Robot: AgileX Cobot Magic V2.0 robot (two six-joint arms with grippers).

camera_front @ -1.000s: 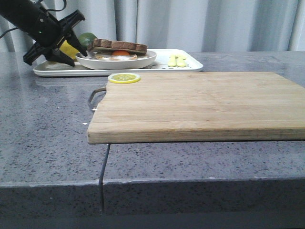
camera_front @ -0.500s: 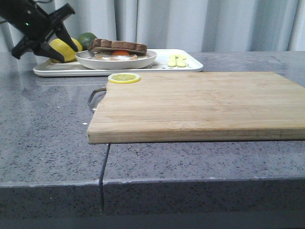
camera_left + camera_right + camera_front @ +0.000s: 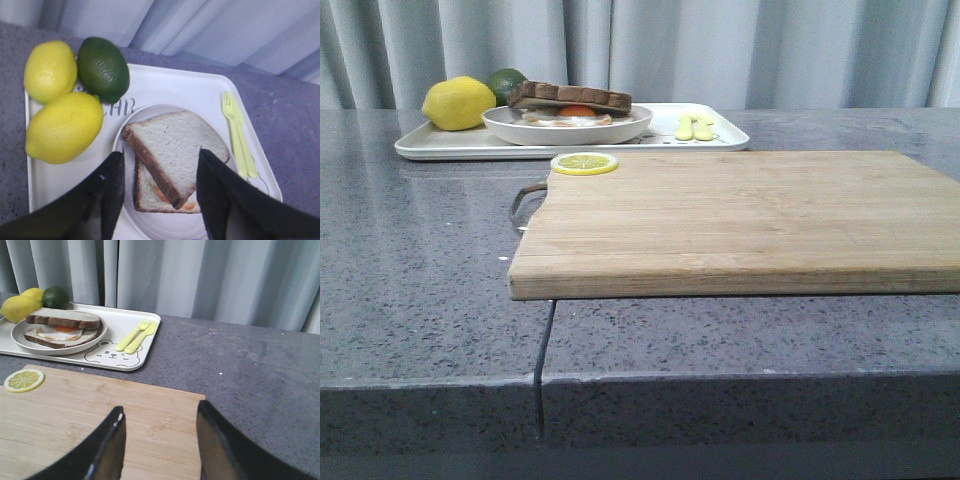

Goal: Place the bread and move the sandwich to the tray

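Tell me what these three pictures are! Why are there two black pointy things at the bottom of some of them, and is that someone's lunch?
It's a robot with two arms, and each arm ends in a claw called a gripper. One camera looks forward over the grey table. The other two cameras ride on the arms' wrists, so the black shapes you see are the left gripper and the right gripper. Both are open and hold nothing.

On the table lies a wooden board with a lemon slice on its corner. Behind it is a white tray with a bear drawing. On the tray sit a plate with an egg sandwich, two lemons, an avocado, and a little yellow-green fork and knife.
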